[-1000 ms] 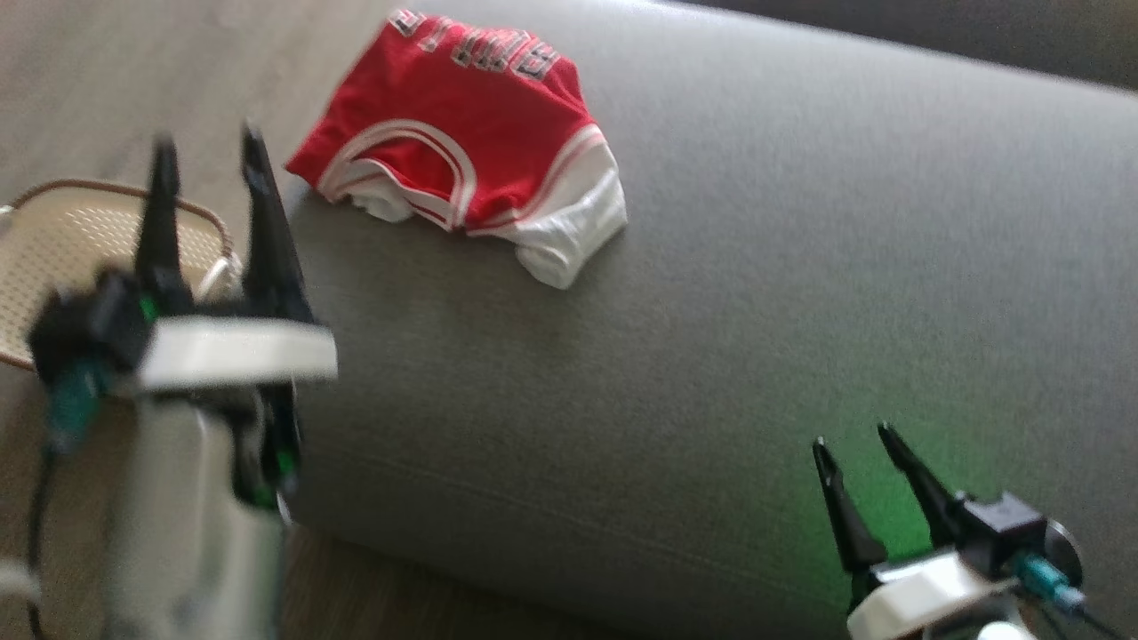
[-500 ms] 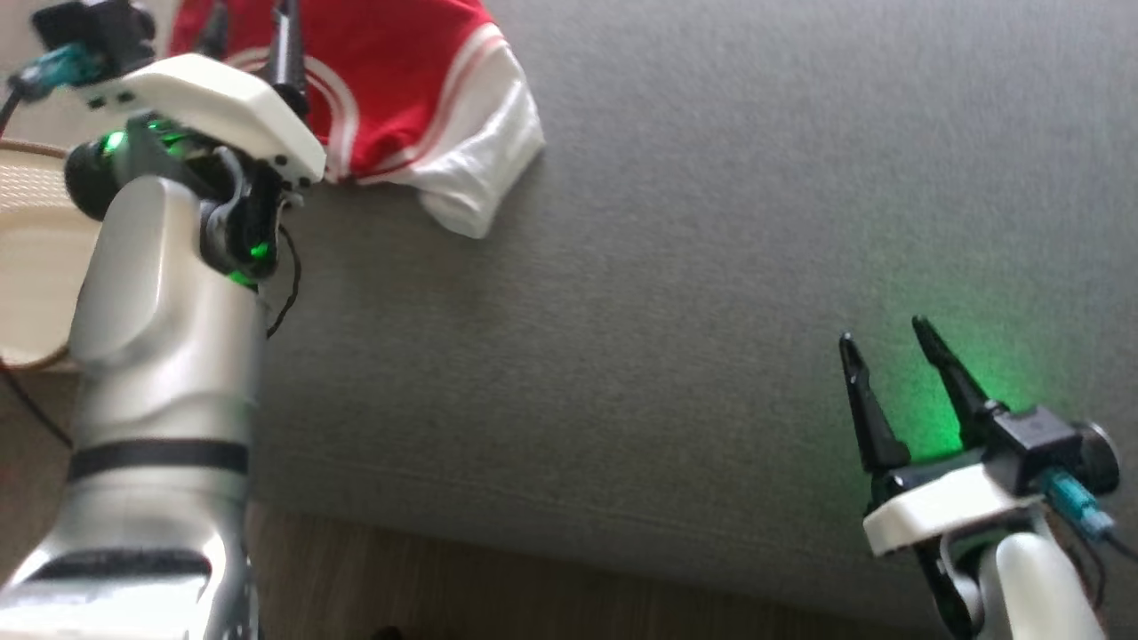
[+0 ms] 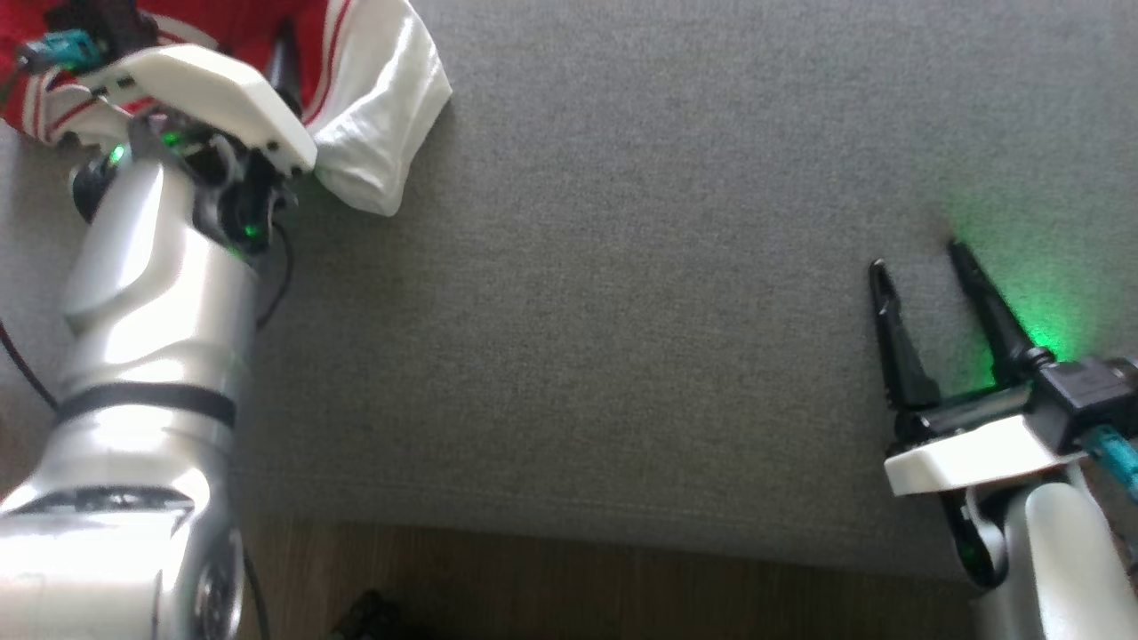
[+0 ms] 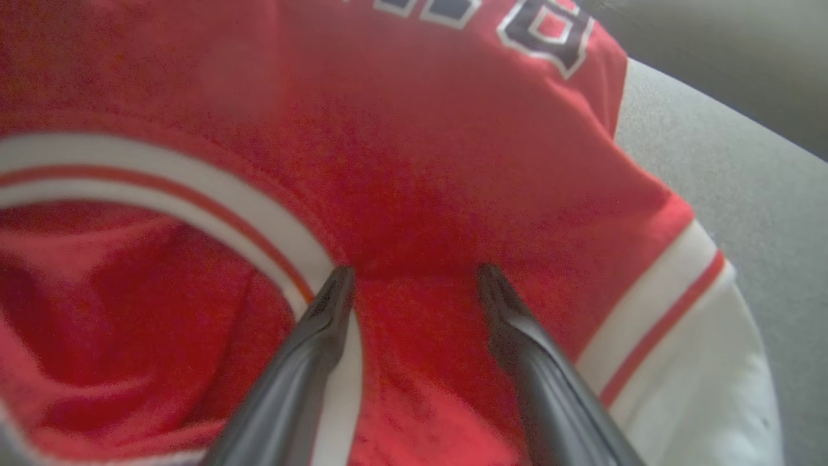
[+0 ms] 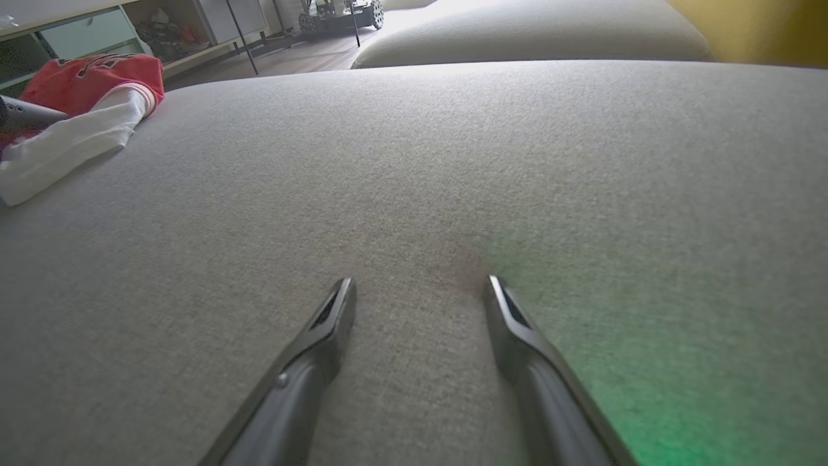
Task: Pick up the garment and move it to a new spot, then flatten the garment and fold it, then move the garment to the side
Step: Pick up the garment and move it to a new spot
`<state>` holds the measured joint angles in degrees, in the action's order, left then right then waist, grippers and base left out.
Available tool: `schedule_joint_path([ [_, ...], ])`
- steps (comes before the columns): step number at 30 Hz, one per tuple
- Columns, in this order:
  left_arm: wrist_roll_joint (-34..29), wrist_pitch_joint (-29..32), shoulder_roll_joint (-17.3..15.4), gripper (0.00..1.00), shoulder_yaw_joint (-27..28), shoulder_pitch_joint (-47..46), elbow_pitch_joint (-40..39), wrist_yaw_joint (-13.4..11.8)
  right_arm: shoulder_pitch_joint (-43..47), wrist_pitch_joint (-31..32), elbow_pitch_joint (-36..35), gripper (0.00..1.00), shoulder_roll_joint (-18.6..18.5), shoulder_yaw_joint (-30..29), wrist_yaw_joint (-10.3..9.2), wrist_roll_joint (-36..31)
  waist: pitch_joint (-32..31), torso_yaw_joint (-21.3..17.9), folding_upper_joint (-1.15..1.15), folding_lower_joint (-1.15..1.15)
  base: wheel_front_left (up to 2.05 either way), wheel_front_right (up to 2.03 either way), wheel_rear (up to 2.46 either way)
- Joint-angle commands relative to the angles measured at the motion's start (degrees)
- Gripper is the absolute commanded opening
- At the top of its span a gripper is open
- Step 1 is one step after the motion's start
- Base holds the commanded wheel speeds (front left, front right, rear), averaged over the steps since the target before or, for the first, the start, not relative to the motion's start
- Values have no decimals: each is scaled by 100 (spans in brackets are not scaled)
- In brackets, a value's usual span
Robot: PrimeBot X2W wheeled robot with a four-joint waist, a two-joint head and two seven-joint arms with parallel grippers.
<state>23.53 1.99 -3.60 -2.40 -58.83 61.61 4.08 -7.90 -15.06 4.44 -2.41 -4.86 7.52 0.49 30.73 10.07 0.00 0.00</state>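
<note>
The garment (image 3: 373,116), a red jersey with white trim and white sleeves, lies bunched at the far left of the grey cushion (image 3: 622,311). In the left wrist view my left gripper (image 4: 415,270) is open, its tips spread over the red fabric (image 4: 453,162) just beside the white-striped collar (image 4: 194,200). Whether the tips touch the cloth I cannot tell. From the head, one dark finger (image 3: 283,55) shows above the white wrist housing. My right gripper (image 3: 917,256) is open and empty over bare cushion at the right, far from the garment (image 5: 84,97).
Wooden floor (image 3: 578,587) runs along the cushion's near edge. In the right wrist view a second cushion (image 5: 530,32) lies beyond this one, with shelving (image 5: 97,29) and a wheeled machine (image 5: 336,13) farther back on the floor.
The head camera has tilted and shifted, moving the whole picture. My left arm has reached forward from beside the cushion's edge to over the garment. Both grippers have stayed open.
</note>
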Motion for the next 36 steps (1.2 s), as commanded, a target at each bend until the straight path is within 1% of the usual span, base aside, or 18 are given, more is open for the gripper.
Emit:
schedule_joint_path([
  [1, -3, -27, -256, 100, 84, -250, -7, -2, -15, 6, -113, 100, -47, 55, -3, -21, 159, -18, 0, 0, 0, 0, 0],
  [11, 44, -135, -116, 100, -76, -494, 665, 97, -186, 6, -279, 100, -101, -142, -3, -64, 436, 31, 0, 0, 0, 0, 0],
  [12, 56, -158, -102, 75, -91, -487, 711, 117, -200, 6, -289, 100, -108, -166, -3, -64, 429, 26, 0, 0, 0, 0, 0],
  [13, 66, -222, -93, 0, -100, -481, 736, 133, -207, 6, -289, 100, -113, -178, -3, -63, 412, 20, 0, 0, 0, 0, 0],
  [15, 79, -467, -93, 0, -105, -461, 738, 160, -224, 6, -269, 100, -112, -186, -3, -64, 359, 1, 0, 0, 0, 0, 0],
  [16, 79, -467, -93, 0, -105, -461, 738, 160, -224, 6, -269, 100, -112, -186, -3, -64, 359, 1, 0, 0, 0, 0, 0],
  [17, 79, -648, -101, 0, -110, -450, 708, 176, -227, 6, -258, 100, -110, -186, -3, -62, 322, -9, 0, 0, 0, 0, 0],
  [20, 12, -1162, -117, 0, -279, -399, 539, 284, -221, 6, -217, 100, -97, -159, -3, -39, 155, -47, 0, 0, 0, 0, 0],
  [23, -152, -1519, -232, 0, -518, -351, 307, 320, -175, 6, -158, 100, -77, -144, -3, -6, -79, -82, 0, 0, 0, 0, 0],
  [27, -290, -1674, -399, 0, -726, -238, -161, 335, -71, 6, -64, 100, -58, -59, -3, 45, -475, -164, 0, 0, 0, 0, 0],
  [30, -263, -1693, -487, 0, -899, -137, -658, 338, -17, 6, -28, 100, -51, -14, -3, 108, -756, -240, 0, 0, 0, 0, 0],
  [36, -186, -1697, -885, 0, -1197, 98, -1741, 339, 34, 6, 49, 100, -48, 168, -3, 410, -1293, -534, 0, 0, 0, 0, 0],
])
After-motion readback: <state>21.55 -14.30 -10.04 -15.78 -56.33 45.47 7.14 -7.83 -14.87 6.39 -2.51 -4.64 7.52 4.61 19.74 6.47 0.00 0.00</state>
